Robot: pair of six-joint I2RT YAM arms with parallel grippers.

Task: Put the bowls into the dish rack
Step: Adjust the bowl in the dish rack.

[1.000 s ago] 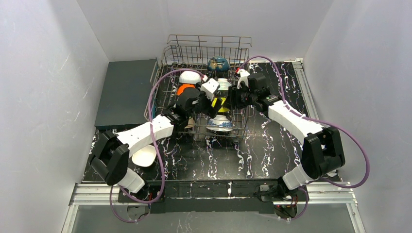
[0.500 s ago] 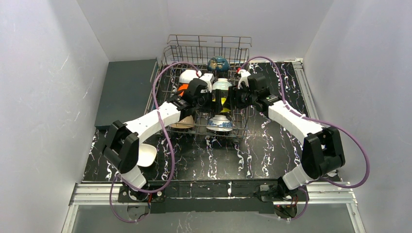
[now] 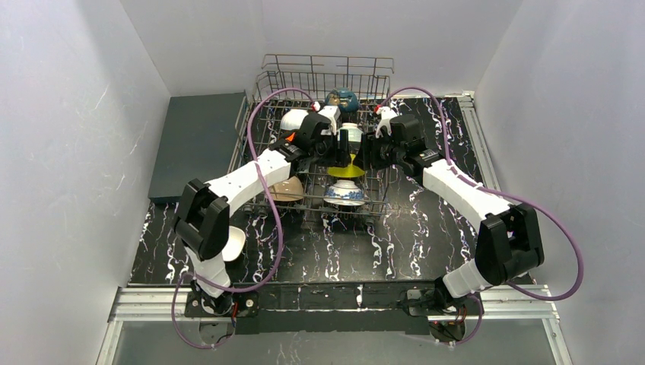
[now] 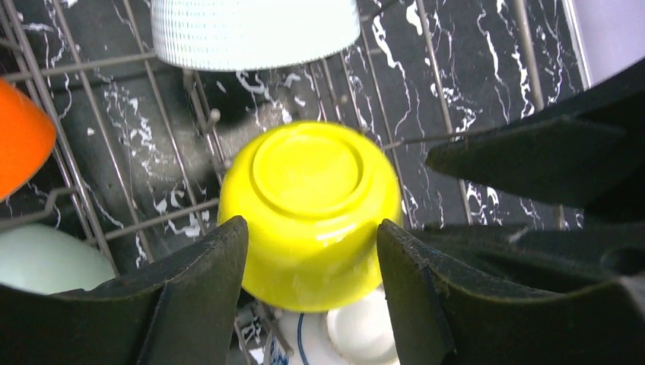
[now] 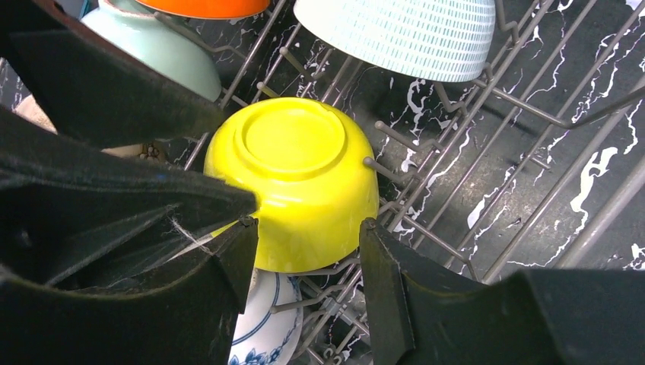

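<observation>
Two tools flank one yellow bowl (image 4: 308,171), which sits upside down on the tines in the middle of the dish rack (image 3: 327,72). We see the left tool (image 4: 312,228) spread wide with the bowl between its fingers. The right tool (image 5: 308,228) is spread likewise from the opposite side, and neither visibly clamps it. Just beyond stands a white ribbed bowl (image 4: 255,30); an orange bowl (image 4: 19,137) and a mint green bowl (image 4: 46,262) lie beside it.

One dish rack (image 3: 327,74), two arms (image 3: 243,179), nine bowls (image 3: 342,195): eight in the rack, one on the table (image 3: 426,243)
</observation>
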